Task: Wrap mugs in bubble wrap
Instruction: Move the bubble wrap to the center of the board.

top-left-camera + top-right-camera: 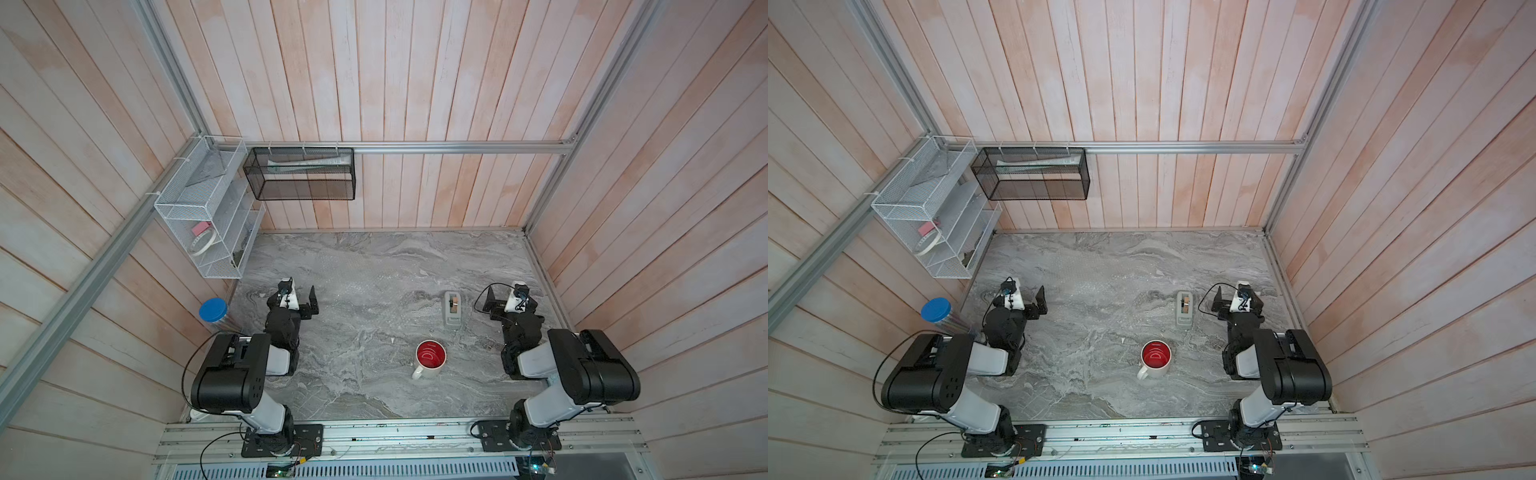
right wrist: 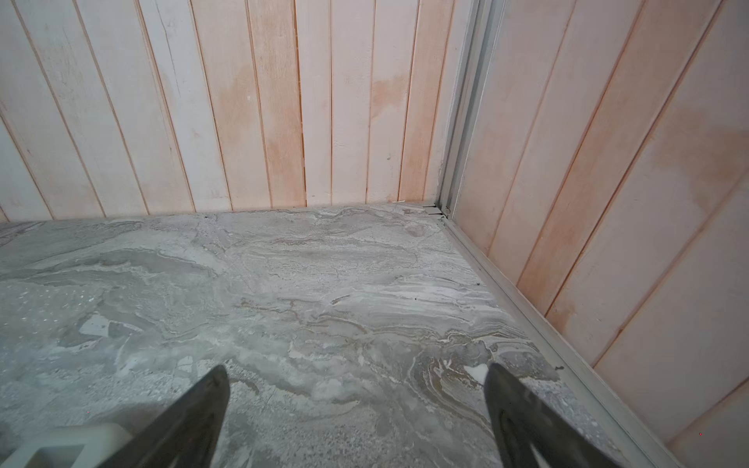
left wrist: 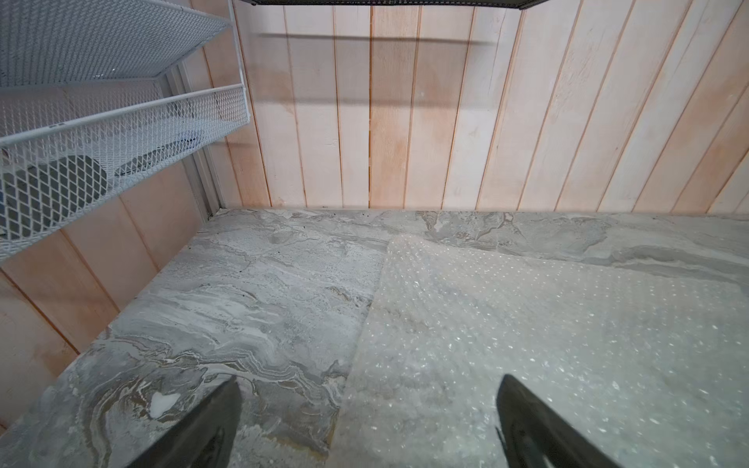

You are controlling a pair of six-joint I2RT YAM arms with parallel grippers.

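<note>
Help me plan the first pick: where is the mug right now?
In both top views the mug stands upright on the table, on the robot's right half toward the near edge, a little in front of the tape dispenser.

Ahead of the left fingers (image 3: 202, 425), bubble wrap (image 3: 527, 324) and bare table (image 3: 243, 304) lie open to the wall (image 3: 405, 121) (mesh shelf (image 3: 101, 121) overhanging their outer side). The right fingers (image 2: 527, 417) face open table, a tape dispenser (image 2: 60, 445) beside the inner one.

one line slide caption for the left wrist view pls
Left gripper, jaws wide open, straddles the edge of the bubble wrap lying on the grey marble table, white mesh rack nearby.
</note>
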